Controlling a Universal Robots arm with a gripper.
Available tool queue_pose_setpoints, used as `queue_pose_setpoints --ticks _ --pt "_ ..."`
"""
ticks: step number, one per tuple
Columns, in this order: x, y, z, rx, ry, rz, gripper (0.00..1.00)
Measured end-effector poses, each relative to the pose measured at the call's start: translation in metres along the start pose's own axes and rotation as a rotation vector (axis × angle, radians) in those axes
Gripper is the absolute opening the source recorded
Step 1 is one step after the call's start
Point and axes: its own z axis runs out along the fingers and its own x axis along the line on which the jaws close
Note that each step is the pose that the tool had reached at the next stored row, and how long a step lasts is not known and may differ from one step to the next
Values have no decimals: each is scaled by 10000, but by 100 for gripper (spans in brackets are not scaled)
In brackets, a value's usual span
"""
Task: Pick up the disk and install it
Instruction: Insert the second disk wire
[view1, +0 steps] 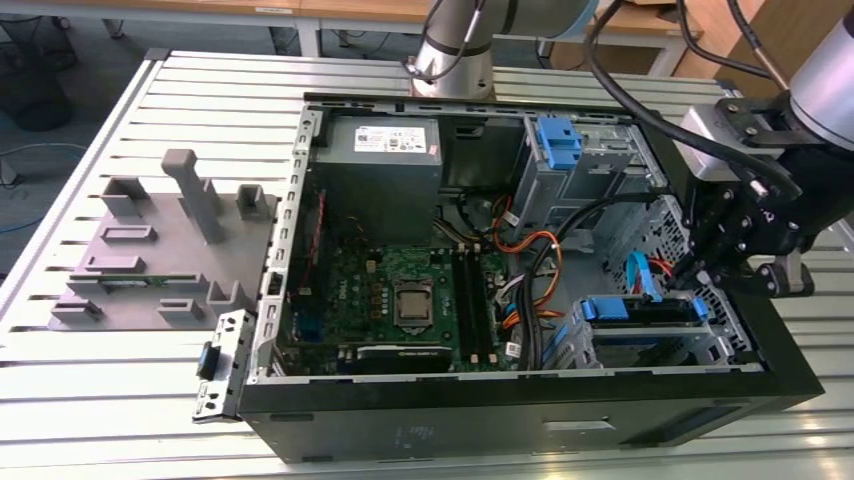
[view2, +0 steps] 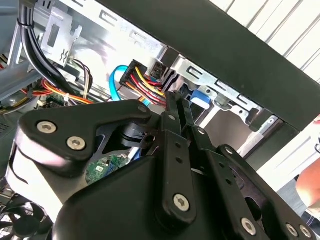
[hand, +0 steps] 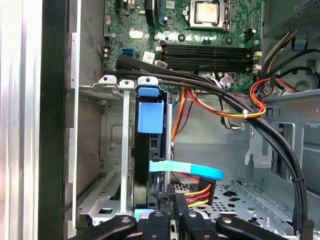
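The disk (view1: 641, 309), in its blue carrier, sits in the lower drive cage (view1: 587, 345) at the front corner of the open computer case (view1: 534, 400), on the exterior view's right. In the first wrist view the disk (hand: 150, 120) stands edge-on in the cage slot, its blue tab towards the motherboard. My gripper (view1: 699, 272) hovers just above that cage, at the case's wall. In both wrist views the black fingers (view2: 175, 112) lie pressed together with nothing seen between them, and the gripper (hand: 172, 220) is shut a short way from the disk's end.
A blue flat cable (hand: 187, 170) and red-yellow power wires (hand: 197, 192) run beside the cage. Thick black cables (hand: 260, 130) cross above it. Further in are the motherboard (view1: 400, 290), a grey power supply box (view1: 380, 150) and an upper cage with a blue latch (view1: 558, 140). A grey fixture (view1: 160, 240) stands outside the case.
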Motion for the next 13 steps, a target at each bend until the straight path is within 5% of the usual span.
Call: queue_pose_setpoints --ticks 13 --pt "72 51 -2 172 27 -6 16"
